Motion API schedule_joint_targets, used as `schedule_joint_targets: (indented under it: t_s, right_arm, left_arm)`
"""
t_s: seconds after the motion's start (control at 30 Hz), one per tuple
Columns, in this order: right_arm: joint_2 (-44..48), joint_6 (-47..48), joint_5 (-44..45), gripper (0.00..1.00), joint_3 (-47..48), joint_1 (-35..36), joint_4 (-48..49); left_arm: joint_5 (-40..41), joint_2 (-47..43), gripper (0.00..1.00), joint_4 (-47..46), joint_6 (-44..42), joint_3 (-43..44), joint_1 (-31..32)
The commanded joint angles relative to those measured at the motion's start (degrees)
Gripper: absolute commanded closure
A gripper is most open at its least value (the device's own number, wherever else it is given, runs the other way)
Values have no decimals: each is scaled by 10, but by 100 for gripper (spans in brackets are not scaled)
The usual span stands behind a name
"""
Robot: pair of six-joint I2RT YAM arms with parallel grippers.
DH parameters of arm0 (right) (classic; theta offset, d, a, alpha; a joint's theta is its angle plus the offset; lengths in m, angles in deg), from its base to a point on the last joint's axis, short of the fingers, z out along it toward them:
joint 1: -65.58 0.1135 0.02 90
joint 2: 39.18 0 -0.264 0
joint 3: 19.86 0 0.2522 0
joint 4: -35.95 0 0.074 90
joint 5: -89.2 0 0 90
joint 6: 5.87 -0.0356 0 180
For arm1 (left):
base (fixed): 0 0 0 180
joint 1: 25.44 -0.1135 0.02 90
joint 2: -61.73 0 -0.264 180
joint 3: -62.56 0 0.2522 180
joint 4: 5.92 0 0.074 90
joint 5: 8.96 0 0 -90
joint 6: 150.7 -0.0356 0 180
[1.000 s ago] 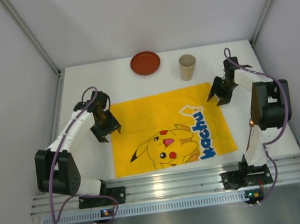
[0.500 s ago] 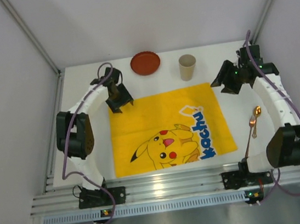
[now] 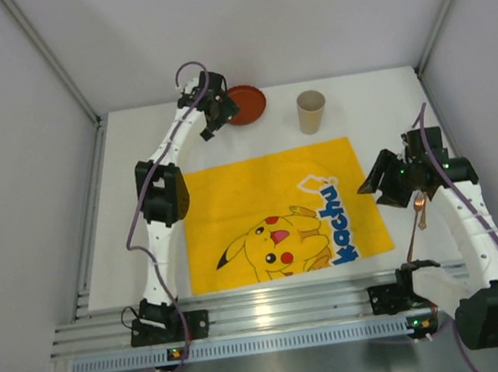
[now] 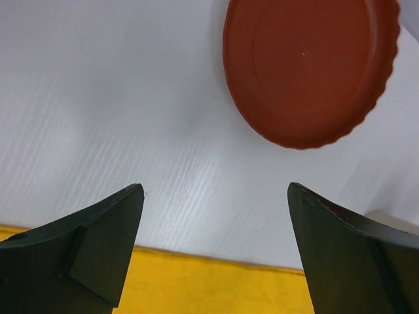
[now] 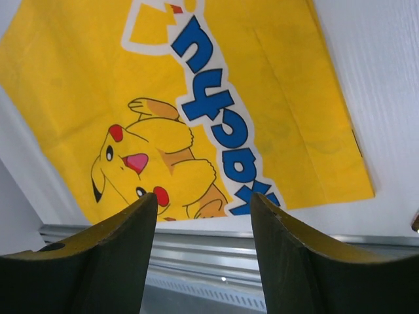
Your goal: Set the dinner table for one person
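At the near edge, the arm bases are bolted to an aluminium rail (image 3: 283, 308). The dinner table (image 3: 131, 165) is seen as a white matte top that extends from this rail to the far wall.

A yellow Pikachu-print cloth (image 3: 271, 211) is laid flat on the near middle of the table, with its print facing up.

The right gripper (image 3: 376, 192) is positioned above the right edge of the cloth. In the right wrist view, the right gripper (image 5: 203, 197) is shown with its jaws about half open and nothing is held between them; the cloth (image 5: 216, 98) and bare table (image 5: 380, 65) are visible below.

A copper-coloured spoon (image 3: 420, 209) is laid on the table just right of the cloth and is partly hidden by the right arm.

The left gripper (image 3: 212, 125) is held above bare table beyond the far edge of the cloth. In the left wrist view, the left gripper (image 4: 215, 190) is shown wide open and empty.

A red plate (image 3: 243, 104) with a scalloped rim is set near the far edge of the table, just beyond the left fingertips (image 4: 127, 203) and clear of them. A beige cup (image 3: 312, 111) is stood upright to the right of the plate, apart from it.
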Motion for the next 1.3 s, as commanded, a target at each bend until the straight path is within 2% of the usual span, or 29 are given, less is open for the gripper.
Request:
schedule_joint_targets:
  t_s: [0.0, 0.13, 0.27, 0.4, 0.57, 0.9, 1.0, 1.03, 1.07, 1.1, 1.27]
  right_arm:
    - [28, -6, 36, 40, -12, 1, -23]
    - [48, -28, 82, 40, -8, 1, -63]
    - [58, -69, 90, 39, -15, 1, -81]
    - [56, -93, 108, 39, -2, 1, -90]
    - [13, -96, 110, 40, 25, 1, -84]
    - [-39, -69, 109, 40, 47, 1, -65]
    - [-41, -59, 109, 40, 43, 0, -62]
    - [-41, -56, 109, 40, 43, 0, -62]
    - [-42, -49, 111, 40, 44, -1, -62]
    - [-45, -45, 112, 39, 45, -3, -60]
    - [-56, -24, 102, 39, 40, -7, -49]
  left_arm:
    - [7, 40, 3, -49, 3, 27, -9]
    - [-27, 125, 3, -90, -16, 109, -26]
    - [-63, 168, 7, -157, -28, 117, -44]
    - [-61, 188, 11, -164, -24, 118, -52]
    - [-68, 199, 38, -166, -27, 119, -52]
    - [-113, 229, 53, -182, -31, 138, -35]
    - [-110, 229, 70, -176, -28, 137, -35]
    - [-107, 228, 86, -175, -27, 137, -35]
    - [-107, 228, 96, -173, -24, 137, -36]
    - [-104, 224, 100, -171, -23, 136, -37]
    - [-128, 198, 100, -173, -25, 104, -45]
